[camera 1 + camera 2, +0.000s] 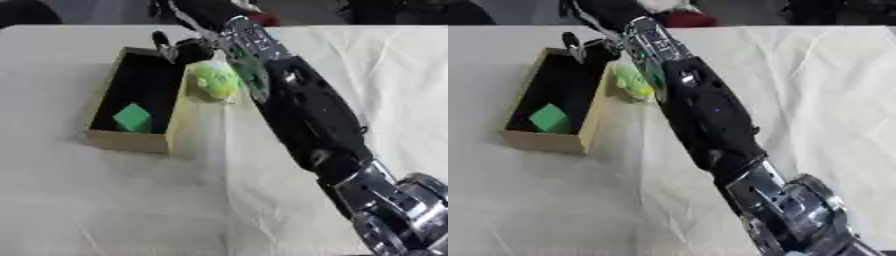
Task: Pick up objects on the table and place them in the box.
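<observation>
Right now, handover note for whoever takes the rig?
Right hand: reaching across to the box's far right corner, next to the yellow-green object; fingers open.
Left hand: not in view.
Box: table left, open, green cube already inside.
Yellow-green object: outside, against the box's right wall, not yet in.
Left: get it into the box.

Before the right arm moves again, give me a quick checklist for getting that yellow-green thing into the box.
1. Box open on top, room inside: ok; only a green cube lies at its near end.
2. Yellow-green object outside the box, beside its right wall: ok.
3. Right hand near the object: ok; it is over the box's far right corner.
4. Fingers closed on the object: not yet; they are open, over the box's far edge.
5. Object clear of the cloth: not yet.
6. Left hand out of the way: ok; not in view.
</observation>
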Robot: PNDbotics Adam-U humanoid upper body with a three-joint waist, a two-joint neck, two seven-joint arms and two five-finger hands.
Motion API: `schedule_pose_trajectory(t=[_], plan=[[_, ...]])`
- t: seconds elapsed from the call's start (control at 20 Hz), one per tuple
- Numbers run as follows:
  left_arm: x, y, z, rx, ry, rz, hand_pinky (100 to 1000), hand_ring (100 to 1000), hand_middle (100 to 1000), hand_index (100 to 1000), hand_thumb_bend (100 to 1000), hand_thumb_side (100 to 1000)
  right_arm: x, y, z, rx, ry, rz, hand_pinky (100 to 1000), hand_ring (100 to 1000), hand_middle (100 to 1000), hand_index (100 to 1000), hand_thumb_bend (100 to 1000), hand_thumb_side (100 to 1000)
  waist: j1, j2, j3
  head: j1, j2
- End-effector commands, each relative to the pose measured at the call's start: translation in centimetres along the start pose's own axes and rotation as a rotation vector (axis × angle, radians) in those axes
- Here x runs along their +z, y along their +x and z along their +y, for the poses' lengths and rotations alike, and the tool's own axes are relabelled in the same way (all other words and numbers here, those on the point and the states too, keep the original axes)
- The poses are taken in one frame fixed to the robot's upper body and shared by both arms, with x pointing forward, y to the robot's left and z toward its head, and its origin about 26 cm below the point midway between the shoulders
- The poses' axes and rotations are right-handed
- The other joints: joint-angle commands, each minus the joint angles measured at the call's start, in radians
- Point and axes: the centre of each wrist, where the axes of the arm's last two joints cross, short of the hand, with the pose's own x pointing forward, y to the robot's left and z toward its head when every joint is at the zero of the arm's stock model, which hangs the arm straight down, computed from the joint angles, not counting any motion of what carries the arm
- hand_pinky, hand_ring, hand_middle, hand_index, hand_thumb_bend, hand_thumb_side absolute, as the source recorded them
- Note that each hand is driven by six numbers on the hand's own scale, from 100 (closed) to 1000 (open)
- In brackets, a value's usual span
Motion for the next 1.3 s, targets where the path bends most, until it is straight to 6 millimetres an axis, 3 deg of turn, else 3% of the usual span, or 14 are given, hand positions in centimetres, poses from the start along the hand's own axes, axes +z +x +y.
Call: schedule_pose_trajectory(t=[0.05,0.55,0.95,1.3], plan=[[-0.5,0.5,0.5,-0.017,-0.002,-0.028,741,624,727,848,100,768,0.4,-1.7,-1.9,0.075,-0.015,0.037,801,842,725,831,100,416,0.007,-0.014,-0.003,0.007,0.005],[-0.4,0.4,0.6,-0.027,-0.007,-0.022,741,624,728,847,100,766,2.7,-5.5,-0.8,0.154,0.211,0.098,836,876,776,856,217,526,0.007,-0.015,-0.014,0.021,0.005],[-0.4,0.4,0.6,-0.029,-0.009,-0.020,742,625,728,847,100,765,3.7,-6.3,1.8,0.118,0.387,0.067,846,883,791,867,295,601,0.007,-0.015,-0.014,0.020,0.005],[-0.4,0.4,0.5,-0.026,-0.011,-0.021,742,624,728,847,100,765,4.2,-5.8,3.8,0.071,0.453,0.057,852,886,794,885,318,644,0.008,-0.012,-0.011,0.017,0.005]])
